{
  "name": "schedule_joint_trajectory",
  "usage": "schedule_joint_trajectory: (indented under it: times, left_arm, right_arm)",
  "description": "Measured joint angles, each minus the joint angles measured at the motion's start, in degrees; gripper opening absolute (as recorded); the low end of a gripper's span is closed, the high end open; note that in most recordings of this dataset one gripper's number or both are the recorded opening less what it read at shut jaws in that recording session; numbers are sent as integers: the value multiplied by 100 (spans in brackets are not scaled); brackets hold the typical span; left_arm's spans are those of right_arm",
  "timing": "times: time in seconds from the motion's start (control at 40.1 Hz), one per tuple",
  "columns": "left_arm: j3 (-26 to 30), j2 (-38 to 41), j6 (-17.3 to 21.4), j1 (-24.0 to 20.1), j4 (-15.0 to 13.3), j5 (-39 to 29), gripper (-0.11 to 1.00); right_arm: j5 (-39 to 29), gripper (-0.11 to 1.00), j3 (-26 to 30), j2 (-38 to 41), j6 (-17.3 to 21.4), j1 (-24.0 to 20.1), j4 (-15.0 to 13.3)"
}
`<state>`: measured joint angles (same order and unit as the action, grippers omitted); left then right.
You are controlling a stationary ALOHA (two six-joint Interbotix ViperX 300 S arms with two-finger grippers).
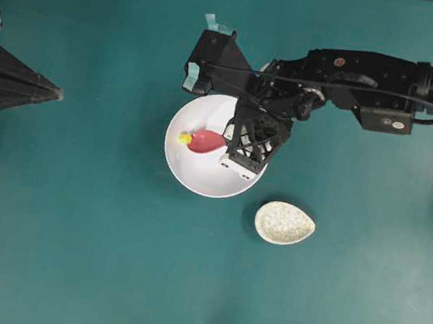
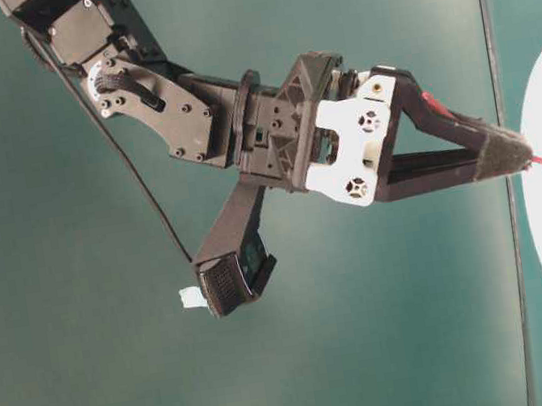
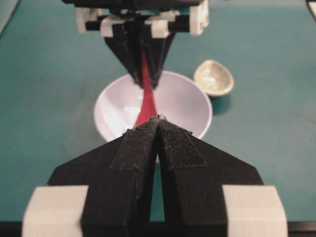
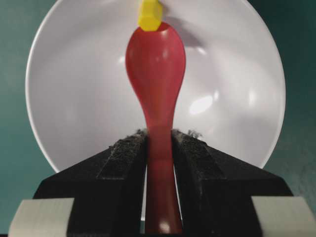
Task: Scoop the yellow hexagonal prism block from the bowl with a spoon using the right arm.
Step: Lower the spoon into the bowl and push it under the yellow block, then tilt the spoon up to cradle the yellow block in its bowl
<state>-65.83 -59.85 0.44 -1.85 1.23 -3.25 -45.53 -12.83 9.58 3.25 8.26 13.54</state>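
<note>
Right hand (image 4: pixel 159 140) fills the bottom of the right wrist view: both padded fingers (image 4: pixel 123 158) clamp the handle of the spoon (image 4: pixel 155 64) between them. Spoon is glossy pinkish-red, scoop stretched out ahead over the inside of the bowl (image 4: pixel 74 98). Yellow hexagonal prism block (image 4: pixel 149 15) sits at the far tip of the scoop, touching its edge; cannot tell whether it rests on the scoop or on the bowl just beyond it.

Overhead view: bowl (image 1: pixel 199 172) lies near the middle of the green table (image 1: pixel 66 254), right arm (image 1: pixel 357 77) reaching in from the right edge above it. Block (image 1: pixel 184 137) lies toward the bowl's left side, at the spoon's (image 1: pixel 207 141) tip. Speckled spoon rest (image 1: pixel 284 223) stands just beside the bowl, lower right, apart from it.

Left hand (image 3: pixel 158 123) is closed with its pads pressed together, holding nothing, well apart from the bowl at the table's left edge.
</note>
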Motion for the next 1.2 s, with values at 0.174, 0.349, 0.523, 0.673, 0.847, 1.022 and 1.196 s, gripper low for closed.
schedule_joint_trajectory:
  times: [0.174, 0.349, 0.523, 0.673, 0.847, 1.022, 1.196]
  left_arm:
    - [0, 0, 0, 0, -9, -9, 0]
    - [0, 0, 0, 0, -9, -9, 0]
    - [0, 0, 0, 0, -9, -9, 0]
    - [0, 0, 0, 0, 0, -9, 0]
    - [0, 0, 0, 0, -9, -9, 0]
    - [9, -9, 0, 0, 0, 0, 0]
    - [0, -9, 0, 0, 0, -9, 0]
  right_arm:
    - [70, 24, 0, 0, 0, -18, 0]
    - [167, 24, 0, 0, -9, -26, 0]
    - [229, 24, 9, -9, -9, -26, 0]
    - [246, 24, 0, 0, -9, -35, 0]
    - [246, 24, 0, 0, -9, -35, 0]
    - [281, 24, 0, 0, -9, -35, 0]
    - [325, 24, 0, 0, -18, -35, 0]
